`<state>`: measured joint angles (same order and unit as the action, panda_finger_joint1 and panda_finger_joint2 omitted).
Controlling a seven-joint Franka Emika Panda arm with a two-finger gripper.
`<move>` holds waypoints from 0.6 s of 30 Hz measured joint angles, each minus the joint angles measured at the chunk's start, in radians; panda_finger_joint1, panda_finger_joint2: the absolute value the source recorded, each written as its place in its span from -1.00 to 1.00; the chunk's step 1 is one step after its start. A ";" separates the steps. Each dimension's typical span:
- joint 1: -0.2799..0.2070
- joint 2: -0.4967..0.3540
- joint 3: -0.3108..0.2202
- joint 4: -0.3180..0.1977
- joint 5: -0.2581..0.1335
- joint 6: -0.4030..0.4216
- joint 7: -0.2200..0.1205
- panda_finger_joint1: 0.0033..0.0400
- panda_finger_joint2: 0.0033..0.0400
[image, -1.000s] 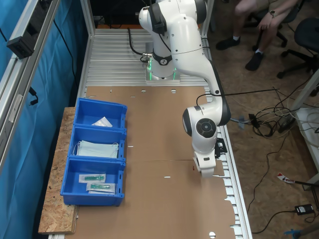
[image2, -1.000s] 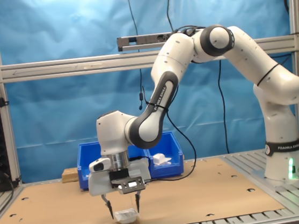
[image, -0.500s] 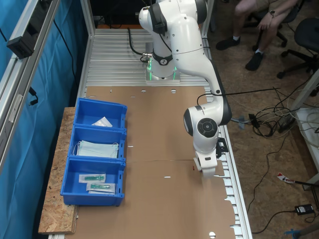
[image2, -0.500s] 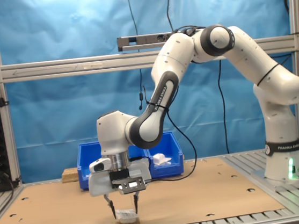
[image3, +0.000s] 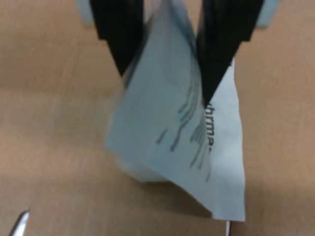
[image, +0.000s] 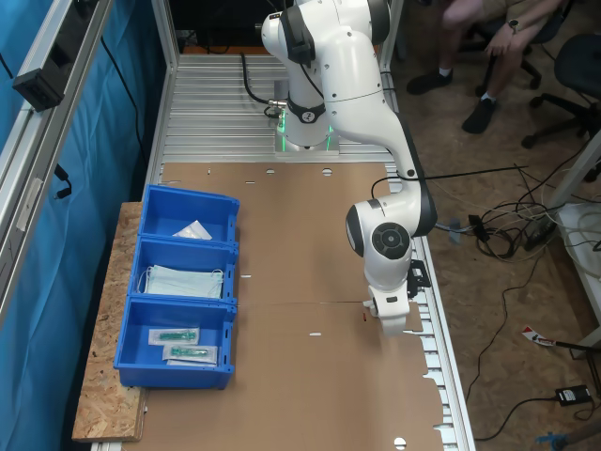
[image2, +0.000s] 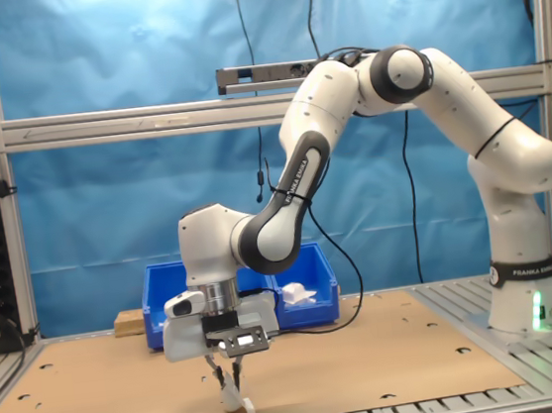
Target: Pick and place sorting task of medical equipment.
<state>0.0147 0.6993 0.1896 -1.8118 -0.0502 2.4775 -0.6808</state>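
White and crinkled, the sachet (image3: pixel 182 142) hangs pinched between the closed fingers of the end effector (image2: pixel 229 376), its lower corner at the cardboard-covered table (image2: pixel 373 355). From the end effector, the blue bin (image: pixel 183 291) lies well apart across the table. Another sachet fills its compartment nearest the robot base, a face mask the middle one, and clear pouches the last.

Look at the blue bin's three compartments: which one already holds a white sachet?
The end compartment nearest the robot's base holds a white sachet. The middle one holds a pale blue face mask, and the far one clear pouches.
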 joint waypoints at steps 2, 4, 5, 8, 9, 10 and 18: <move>0.000 0.000 0.000 0.000 0.000 0.000 0.000 -0.34 -0.34; 0.000 0.000 0.000 0.000 0.000 0.000 0.000 -0.34 -0.34; 0.000 0.000 0.000 0.000 0.000 0.000 0.000 -0.34 -0.34; 0.000 -0.001 0.000 -0.001 0.000 0.000 0.000 -0.92 -0.92; 0.000 -0.002 0.000 -0.002 0.000 0.000 0.000 -0.92 -0.92; 0.000 -0.004 0.000 -0.004 0.000 0.000 0.000 -0.92 -0.92; 0.000 -0.073 -0.011 -0.048 0.000 -0.058 0.000 -0.92 -0.92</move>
<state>0.0151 0.6260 0.1783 -1.8595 -0.0502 2.4200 -0.6808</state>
